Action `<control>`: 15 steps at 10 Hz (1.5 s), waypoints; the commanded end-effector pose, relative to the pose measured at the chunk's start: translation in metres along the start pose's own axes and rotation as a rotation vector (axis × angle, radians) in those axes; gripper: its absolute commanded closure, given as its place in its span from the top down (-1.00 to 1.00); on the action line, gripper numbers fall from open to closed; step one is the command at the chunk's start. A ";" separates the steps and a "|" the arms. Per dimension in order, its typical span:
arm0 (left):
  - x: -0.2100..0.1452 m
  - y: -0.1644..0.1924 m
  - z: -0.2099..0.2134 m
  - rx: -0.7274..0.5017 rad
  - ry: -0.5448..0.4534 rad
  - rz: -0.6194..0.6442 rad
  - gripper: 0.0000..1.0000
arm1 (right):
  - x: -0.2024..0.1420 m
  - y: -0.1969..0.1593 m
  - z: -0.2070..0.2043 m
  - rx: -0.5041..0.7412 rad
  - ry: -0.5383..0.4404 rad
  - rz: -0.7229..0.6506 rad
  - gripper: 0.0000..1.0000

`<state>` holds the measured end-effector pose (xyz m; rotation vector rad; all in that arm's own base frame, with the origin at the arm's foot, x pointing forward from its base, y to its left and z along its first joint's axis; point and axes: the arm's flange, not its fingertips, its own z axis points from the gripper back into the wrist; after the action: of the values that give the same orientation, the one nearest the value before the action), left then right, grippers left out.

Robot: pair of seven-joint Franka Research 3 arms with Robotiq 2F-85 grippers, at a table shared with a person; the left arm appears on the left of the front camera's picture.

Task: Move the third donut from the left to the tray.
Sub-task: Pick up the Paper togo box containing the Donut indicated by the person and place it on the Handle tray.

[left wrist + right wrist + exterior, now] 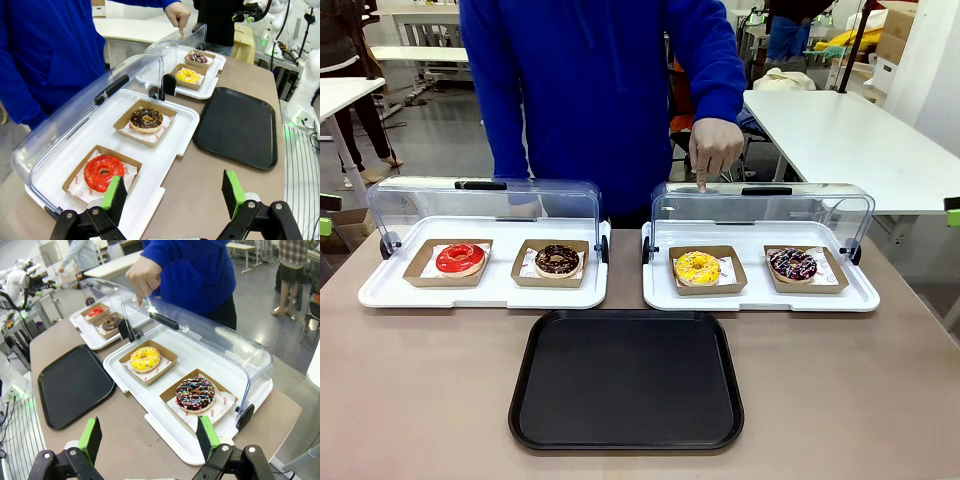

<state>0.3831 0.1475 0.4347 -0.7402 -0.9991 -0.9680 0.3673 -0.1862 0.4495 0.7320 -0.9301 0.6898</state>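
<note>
The third donut (697, 266), yellow-glazed with sprinkles, sits in a brown cardboard holder on the right white tray (760, 297); it also shows as the yellow donut (187, 76) and the yellow donut (145, 359). The black tray (626, 380) lies on the table in front of both white trays, seen too as the black tray (239, 125) and black tray (70, 384). A person's hand (715, 150) points a finger down onto the raised clear lid above the yellow donut. My left gripper (172, 192) hangs open near the red donut. My right gripper (148, 436) is open, well away from the sprinkled chocolate donut.
The left white tray (480, 290) holds a red donut (460, 258) and a chocolate donut (557, 260). A chocolate donut with coloured sprinkles (792, 264) sits right of the yellow one. Both clear lids (760, 205) stand open at the back.
</note>
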 end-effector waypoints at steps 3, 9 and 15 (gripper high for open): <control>0.000 0.000 0.001 -0.008 -0.008 -0.007 1.00 | 0.003 0.010 -0.015 -0.054 0.005 0.064 1.00; 0.000 0.000 0.001 -0.008 -0.008 -0.007 1.00 | 0.020 0.113 -0.146 -0.202 0.222 0.400 1.00; 0.000 0.000 0.001 -0.008 -0.008 -0.007 1.00 | 0.010 0.152 -0.274 -0.288 0.552 0.660 1.00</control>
<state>0.3841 0.1486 0.4327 -0.7424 -0.9943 -0.9645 0.4007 0.1219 0.4014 -0.0002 -0.7434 1.2523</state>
